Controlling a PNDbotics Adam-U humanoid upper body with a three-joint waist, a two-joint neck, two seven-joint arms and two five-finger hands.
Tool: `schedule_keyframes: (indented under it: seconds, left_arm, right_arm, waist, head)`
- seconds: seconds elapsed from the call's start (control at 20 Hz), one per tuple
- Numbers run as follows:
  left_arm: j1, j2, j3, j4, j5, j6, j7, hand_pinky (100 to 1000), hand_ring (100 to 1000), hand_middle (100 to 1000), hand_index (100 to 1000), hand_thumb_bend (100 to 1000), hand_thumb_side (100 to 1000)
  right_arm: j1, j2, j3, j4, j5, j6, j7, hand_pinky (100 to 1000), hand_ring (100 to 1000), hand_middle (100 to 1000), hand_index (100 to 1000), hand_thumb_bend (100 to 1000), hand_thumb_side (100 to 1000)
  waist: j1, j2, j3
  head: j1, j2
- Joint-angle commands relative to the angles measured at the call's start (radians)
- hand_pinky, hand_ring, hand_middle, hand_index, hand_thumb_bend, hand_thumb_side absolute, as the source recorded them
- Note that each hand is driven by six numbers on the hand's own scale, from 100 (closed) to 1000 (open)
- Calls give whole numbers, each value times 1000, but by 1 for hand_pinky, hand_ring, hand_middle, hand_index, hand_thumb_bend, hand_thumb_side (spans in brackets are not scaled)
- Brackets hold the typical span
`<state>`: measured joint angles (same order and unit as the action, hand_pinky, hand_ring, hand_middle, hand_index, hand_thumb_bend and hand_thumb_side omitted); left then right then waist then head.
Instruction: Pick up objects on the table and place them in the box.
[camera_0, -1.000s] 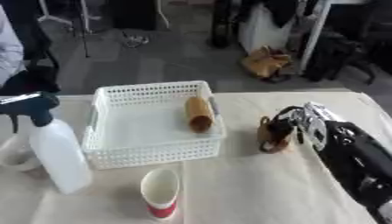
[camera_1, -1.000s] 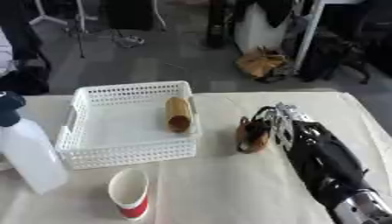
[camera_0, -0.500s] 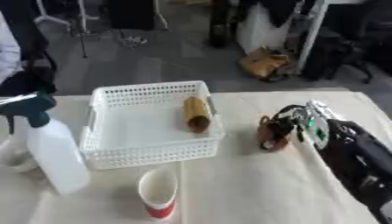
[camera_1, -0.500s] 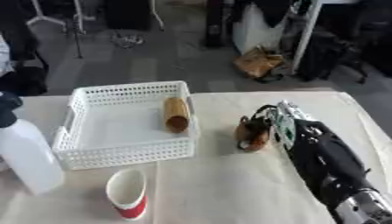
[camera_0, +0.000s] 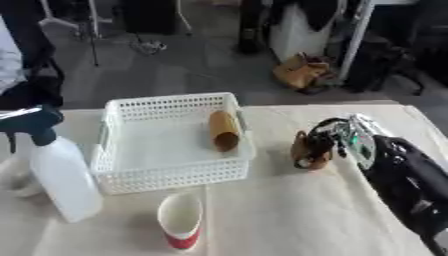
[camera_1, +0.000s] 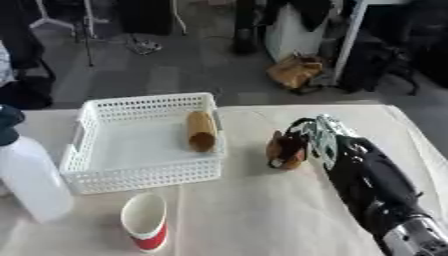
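Reaching from the right, right robot hand (camera_0: 350, 140) curls its fingers around small brown rounded object (camera_0: 308, 150) on cream-covered desk (camera_0: 289, 210) | white perforated plastic basket (camera_0: 140, 175) lies to its left, tan cylinder (camera_0: 223, 131) inside | left robot hand unseen

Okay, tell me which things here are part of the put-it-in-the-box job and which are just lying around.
Part of the job:
white basket
brown roll inside it
brown object at the right hand
paper cup
spray bottle

Lying about:
tan bag on the floor
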<state>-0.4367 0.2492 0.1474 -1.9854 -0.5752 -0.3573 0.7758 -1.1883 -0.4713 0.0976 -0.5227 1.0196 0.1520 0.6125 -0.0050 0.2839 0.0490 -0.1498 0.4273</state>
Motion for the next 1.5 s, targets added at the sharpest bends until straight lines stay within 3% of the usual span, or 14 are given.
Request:
schedule_keyframes:
  seconds: [0.05,0.55,1.5]
  left_arm:
    - [-5,8,3,-15,-1,-6,6,985,937,847,844,100,1000]
    - [-4,6,3,-15,-2,-6,6,985,936,845,844,100,1000]
    - [-3,14,1,-15,-4,-9,2,983,934,845,844,100,1000]
  right_arm:
    - [-26,-39,3,-23,1,0,-17,158,531,568,660,277,382]
    - [-42,-41,4,-35,7,-1,-64,100,471,475,569,148,402]
    - [-135,-67,20,-123,-64,-22,-36,100,426,447,540,100,452]
  waist:
    - [-1,-24,-1]
    - [-2,-26,-3]
    - [-22,-41,-5]
  head:
    - [-3,-6]
    - [-7,-4]
    - [2,-6]
